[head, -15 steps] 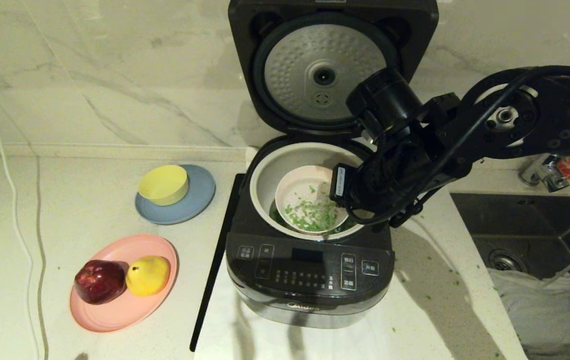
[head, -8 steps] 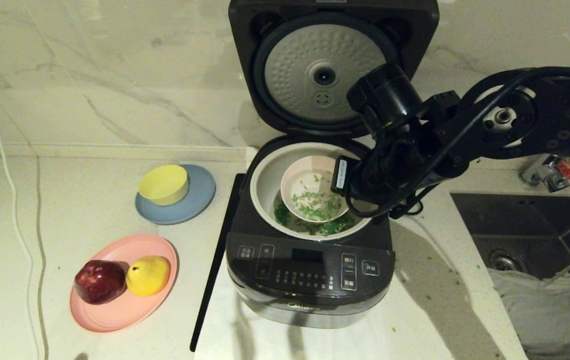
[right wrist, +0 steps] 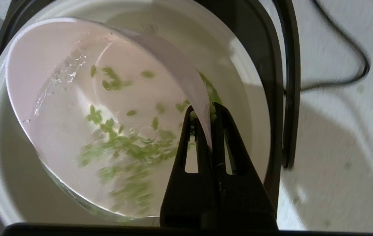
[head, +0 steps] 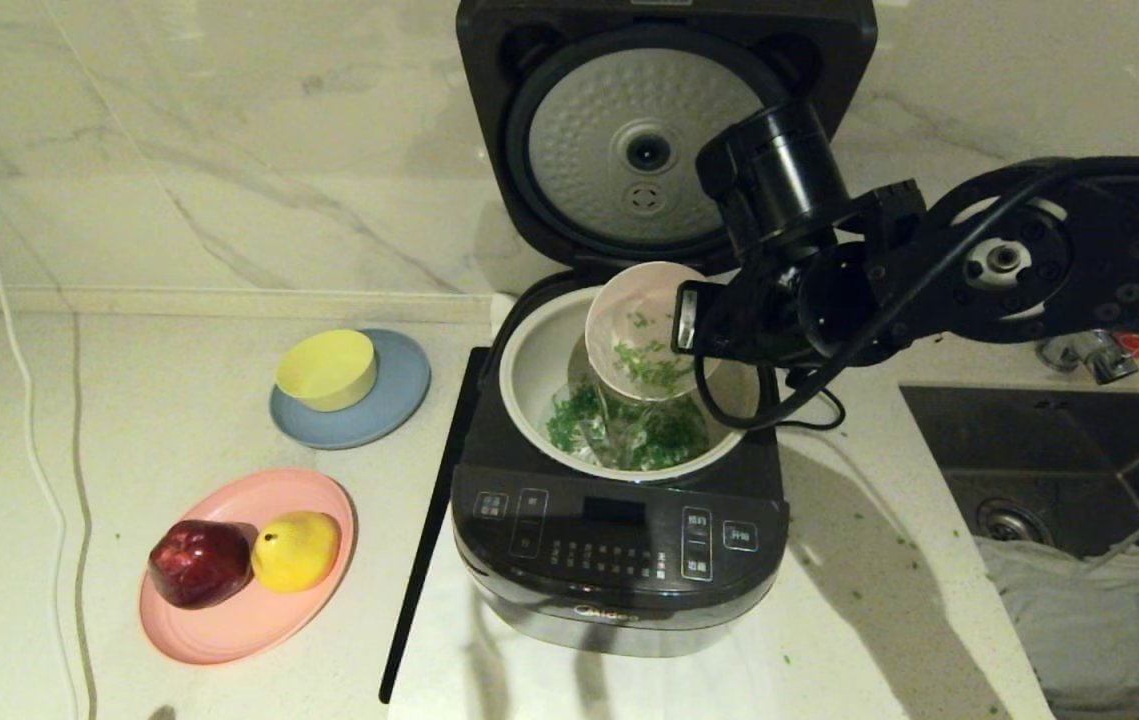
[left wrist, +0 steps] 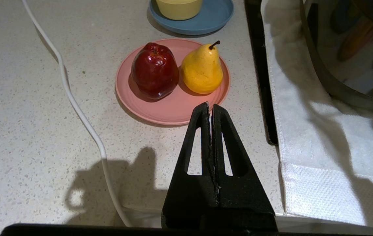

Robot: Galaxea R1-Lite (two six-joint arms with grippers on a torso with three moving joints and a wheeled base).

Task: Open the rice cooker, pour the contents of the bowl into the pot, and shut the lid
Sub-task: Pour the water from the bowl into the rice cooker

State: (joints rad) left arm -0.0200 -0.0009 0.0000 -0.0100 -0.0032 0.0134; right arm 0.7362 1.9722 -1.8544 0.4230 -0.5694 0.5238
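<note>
The dark rice cooker [head: 619, 560] stands open, its lid [head: 644, 140] upright with the dimpled silver disc facing me. My right gripper [right wrist: 206, 113] is shut on the rim of the pale pink bowl [head: 644, 325] [right wrist: 84, 131], held steeply tilted over the off-white pot [head: 529, 370] [right wrist: 255, 108]. Green chopped contents [head: 654, 368] [right wrist: 130, 147] slide with water down the bowl's inside, and a heap of green bits [head: 629, 430] lies in the pot. In the head view the gripper [head: 697, 318] sits at the bowl's right edge. My left gripper [left wrist: 210, 106] is shut, parked above the counter near the fruit plate.
A yellow bowl [head: 326, 368] on a blue plate [head: 394, 400] and a pink plate [head: 239, 620] with a red apple [head: 199, 562] and a yellow pear [head: 295, 550] sit left of the cooker. A white cable [head: 29, 400] runs along the counter's left. A sink [head: 1069, 470] lies to the right.
My right gripper has lifted the bowl and tipped it more steeply over the pot. More green bits and water have fallen into the pot. The left arm has not moved.
</note>
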